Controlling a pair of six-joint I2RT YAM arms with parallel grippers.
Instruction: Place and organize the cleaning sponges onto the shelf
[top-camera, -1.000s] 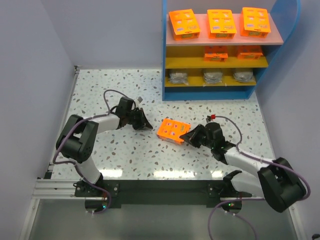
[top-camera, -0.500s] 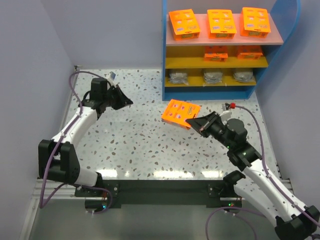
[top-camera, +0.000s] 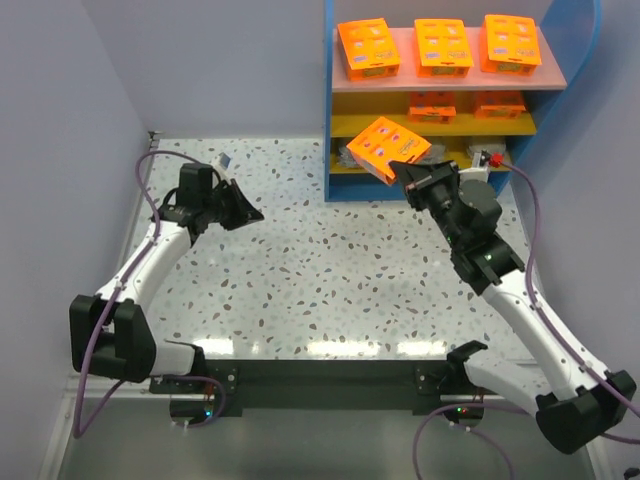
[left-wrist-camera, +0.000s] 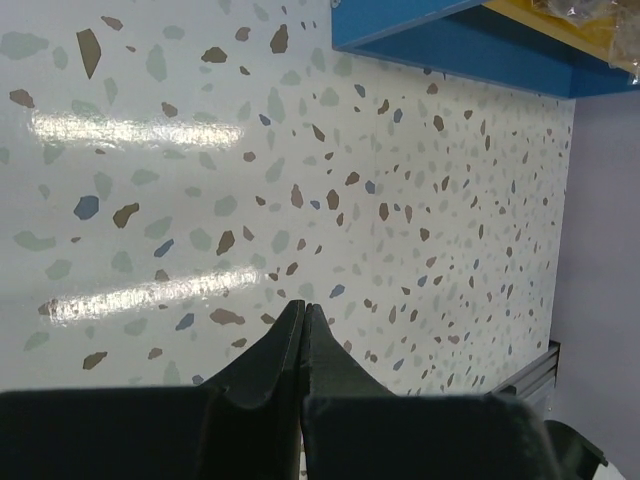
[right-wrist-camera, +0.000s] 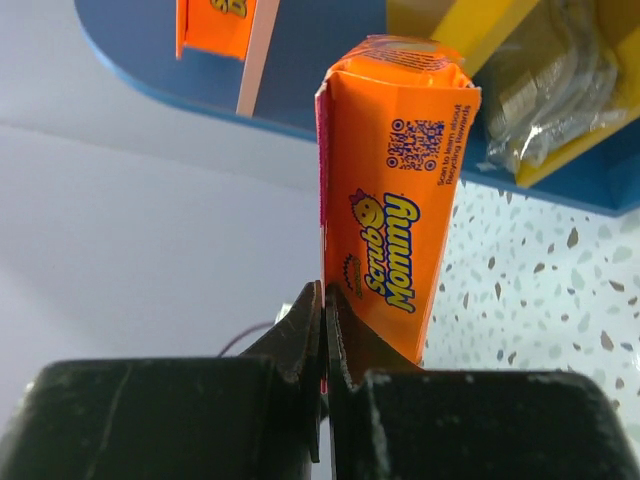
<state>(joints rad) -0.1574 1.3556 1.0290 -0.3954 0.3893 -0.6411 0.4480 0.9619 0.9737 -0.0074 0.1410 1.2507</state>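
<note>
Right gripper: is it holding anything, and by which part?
Yes. The right gripper holds an orange pack, its fingers pinching the thin seam along one edge.

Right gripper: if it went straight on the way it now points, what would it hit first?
The right gripper is shut on an orange pack, which leads. Straight on lies the shelf: probably the upper yellow board at its vacant left end, or the blue back behind; depth is unclear.

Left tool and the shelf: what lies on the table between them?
Nothing: only bare speckled table between the left tool and the shelf, per the top view.
</note>
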